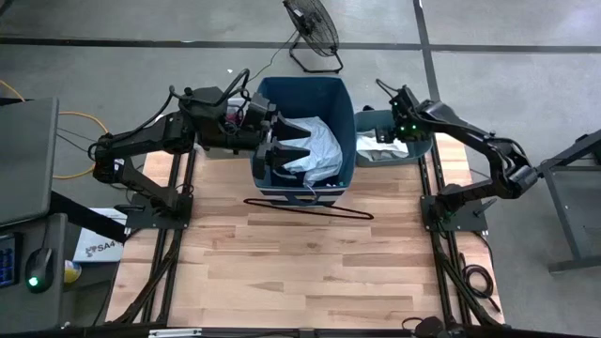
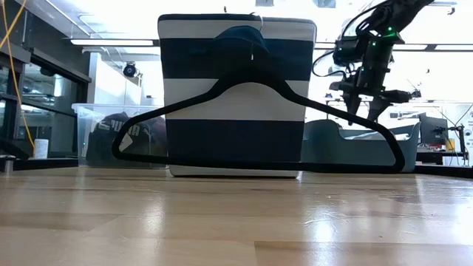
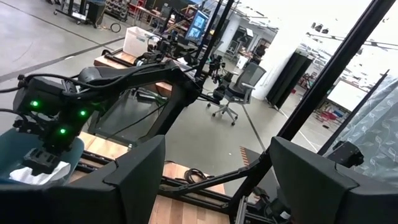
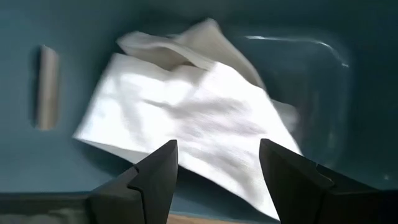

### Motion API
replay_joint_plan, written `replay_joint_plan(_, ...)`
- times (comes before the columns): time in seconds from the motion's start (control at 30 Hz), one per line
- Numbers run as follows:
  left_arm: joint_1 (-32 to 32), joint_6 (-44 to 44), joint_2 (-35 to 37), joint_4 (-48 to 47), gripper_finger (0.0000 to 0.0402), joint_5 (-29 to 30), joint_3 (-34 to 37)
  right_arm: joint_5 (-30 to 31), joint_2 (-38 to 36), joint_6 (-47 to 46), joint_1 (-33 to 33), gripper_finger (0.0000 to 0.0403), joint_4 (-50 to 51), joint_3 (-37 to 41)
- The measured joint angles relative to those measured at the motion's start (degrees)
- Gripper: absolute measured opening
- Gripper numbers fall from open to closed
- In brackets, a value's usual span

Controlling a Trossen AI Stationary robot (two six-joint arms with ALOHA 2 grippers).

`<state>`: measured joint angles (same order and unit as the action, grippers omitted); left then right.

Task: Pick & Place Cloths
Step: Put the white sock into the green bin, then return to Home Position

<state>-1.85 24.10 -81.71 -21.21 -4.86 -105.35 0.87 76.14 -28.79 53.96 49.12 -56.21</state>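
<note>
Lying nearest on the wooden table [image 1: 310, 272]: a thin black wire hanger [image 1: 308, 208], stretched crosswise just in front of the striped bin [image 1: 302, 89]. Showing only in the low view: the hanger [image 2: 259, 122] leaning against the bin's navy-and-white striped front [image 2: 236, 96], with a clear tub [image 2: 122, 133] beyond holding something dark with white lettering. Showing only from above: a pale blue-grey cloth [image 1: 317, 150] bunched inside the striped bin, long axis running roughly from the table's front toward its back, and beside it a smaller teal tub [image 1: 364, 120].

Hovering over the striped bin's left half: the left gripper [image 1: 282, 150], jaws standing wide apart and holding nothing. Appearing at the edge of the left wrist view: a sliver of a pale sheet in the background, plus the other arm farther off above a bit of white fabric.

Hanging above the teal tub: the right gripper [image 1: 399, 127], fingers parted with nothing between them. Revealing most in the right wrist view: a white cloth [image 4: 186, 124] lying crumpled on the tub floor [image 4: 62, 162], long axis running diagonally, one folded corner pointing toward a far wall; gripper [image 4: 217, 162] clear of the fabric.
</note>
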Motion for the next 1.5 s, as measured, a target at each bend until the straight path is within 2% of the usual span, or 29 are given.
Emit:
replay_joint_plan(0.33,0.0,0.0,0.0,0.0,0.0285,0.0,0.0,6.1,1.3,-3.8,-2.6,0.0217,-0.3,0.0)
replay_joint_plan(0.53,0.0,0.0,0.0,-0.8,0.0285,0.0,0.0,2.7,2.9,-7.0,-2.6,0.0217,-9.0,7.7)
replay_joint_plan(0.67,0.0,-0.2,0.6,-3.4,0.0285,1.8,0.0,4.2,2.9,-8.4,-2.6,0.0217,-14.5,12.8)
replay_joint_plan(0.87,0.0,-1.9,2.6,-5.8,0.0285,2.9,0.0,4.8,2.7,-4.4,-1.9,0.0217,-17.2,13.4)
replay_joint_plan(1.07,0.0,-5.8,5.8,-10.9,0.0285,4.6,0.1,4.7,-0.4,-3.7,-0.5,0.0217,-19.6,13.4)
replay_joint_plan(1.27,0.1,-7.4,9.4,-17.4,0.0285,13.3,0.0,4.5,-5.3,0.4,-0.6,0.0217,-22.2,13.4)
replay_joint_plan(1.33,0.1,-7.4,10.0,-18.8,0.0285,14.2,0.5,3.7,-7.1,1.9,-0.7,0.0217,-23.1,13.4)
replay_joint_plan(1.5,1.3,-8.8,12.8,-19.2,0.0285,15.5,4.8,2.1,-13.4,-0.8,-0.7,0.0217,-21.6,13.4)
